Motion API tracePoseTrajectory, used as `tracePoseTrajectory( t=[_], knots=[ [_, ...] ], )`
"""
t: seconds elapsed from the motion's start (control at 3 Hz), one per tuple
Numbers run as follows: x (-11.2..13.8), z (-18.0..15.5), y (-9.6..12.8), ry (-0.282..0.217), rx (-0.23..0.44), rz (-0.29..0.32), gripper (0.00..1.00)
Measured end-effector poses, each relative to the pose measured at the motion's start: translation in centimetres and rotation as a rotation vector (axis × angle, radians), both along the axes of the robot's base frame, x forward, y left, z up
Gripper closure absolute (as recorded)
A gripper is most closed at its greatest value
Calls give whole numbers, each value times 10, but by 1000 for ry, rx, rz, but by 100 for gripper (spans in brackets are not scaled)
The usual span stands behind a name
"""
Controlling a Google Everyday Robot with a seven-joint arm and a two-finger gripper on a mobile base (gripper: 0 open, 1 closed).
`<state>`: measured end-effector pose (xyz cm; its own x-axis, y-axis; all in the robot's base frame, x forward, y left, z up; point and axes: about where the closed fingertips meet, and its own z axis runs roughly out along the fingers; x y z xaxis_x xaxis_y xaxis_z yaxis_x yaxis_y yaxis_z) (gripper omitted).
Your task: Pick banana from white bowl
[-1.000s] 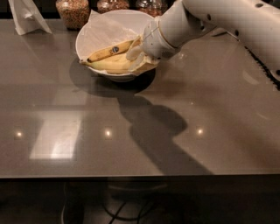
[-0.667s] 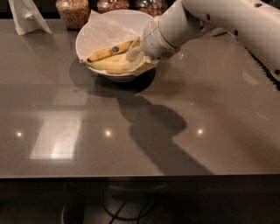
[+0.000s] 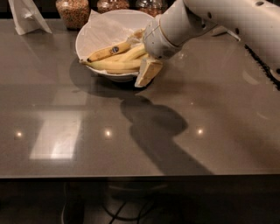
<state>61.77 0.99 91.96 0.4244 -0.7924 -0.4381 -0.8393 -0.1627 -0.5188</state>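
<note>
**End effector at bowl rim, grip open**

White bowl sits near the desk's far edge. The banana lies inside it, below a stickered banana. Its blue oval label is illegible. End effector is at the bowl's right rim, partly hidden by the wrist. It is open and holds nothing. 3 jars are cut off at the far edge.

On the table, the bowl sits toward 11 o'clock with bananas lying in it: the banana along the near side, another banana just behind it. The gripper is at the bowl's 4 o'clock rim, and its arm enters from 2 o'clock. Three jars stand behind the bowl, at its 12 o'clock.
</note>
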Motion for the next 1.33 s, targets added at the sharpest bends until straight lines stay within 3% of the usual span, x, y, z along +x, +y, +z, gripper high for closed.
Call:
tracePoseTrajectory(
  t=[0.33, 1.0, 1.33],
  knots=[
    [3, 0, -7, -6, -16, -12, 32],
    [8, -2, -19, -7, -56, -31, 35],
    [9, -3, -19, -6, -62, -33, 54]
  ],
)
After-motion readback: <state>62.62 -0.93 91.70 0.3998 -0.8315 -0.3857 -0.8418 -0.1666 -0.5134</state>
